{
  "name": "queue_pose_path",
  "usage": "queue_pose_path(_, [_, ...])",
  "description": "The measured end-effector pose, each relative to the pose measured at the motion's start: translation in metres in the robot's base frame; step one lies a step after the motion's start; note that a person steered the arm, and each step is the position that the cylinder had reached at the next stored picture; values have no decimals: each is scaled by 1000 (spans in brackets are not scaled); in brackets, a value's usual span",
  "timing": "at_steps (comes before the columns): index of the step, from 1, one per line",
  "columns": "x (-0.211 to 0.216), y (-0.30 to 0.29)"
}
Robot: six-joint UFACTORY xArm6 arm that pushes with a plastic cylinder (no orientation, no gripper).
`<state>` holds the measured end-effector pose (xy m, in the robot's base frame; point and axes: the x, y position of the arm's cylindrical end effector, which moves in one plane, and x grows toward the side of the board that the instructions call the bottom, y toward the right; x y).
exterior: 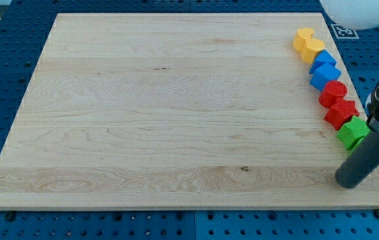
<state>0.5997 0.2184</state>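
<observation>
My tip (350, 181) rests on the wooden board (176, 107) near its lower right corner, the dark rod rising up and to the right out of view. Nearest to it is a green block (353, 132), a short way above, apart from the tip. Above the green block a line of blocks runs up the board's right edge: a red star-like block (340, 113), a red block (334, 92), a blue block (324, 76), a second blue block (323, 61), a yellow block (312, 49) and a yellow heart-shaped block (302, 37).
The board lies on a blue perforated table (2, 80). A white rounded object (359, 12) sits at the view's top right, past the board's corner. The board's right edge runs just beside the line of blocks.
</observation>
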Motion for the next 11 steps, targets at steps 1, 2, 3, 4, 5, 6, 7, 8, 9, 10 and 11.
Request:
queue_pose_path(1, [19, -3])
queue_pose_path(2, [19, -5])
queue_pose_path(3, [18, -5])
queue_pose_path(4, [19, 0])
queue_pose_path(5, [19, 17])
queue_pose_path(6, [18, 68])
queue_pose_path(7, [16, 125])
queue_pose_path(8, [-32, 126])
queue_pose_path(9, [-84, 110])
queue_pose_path(10, [-82, 94])
queue_pose_path(11, [-84, 66])
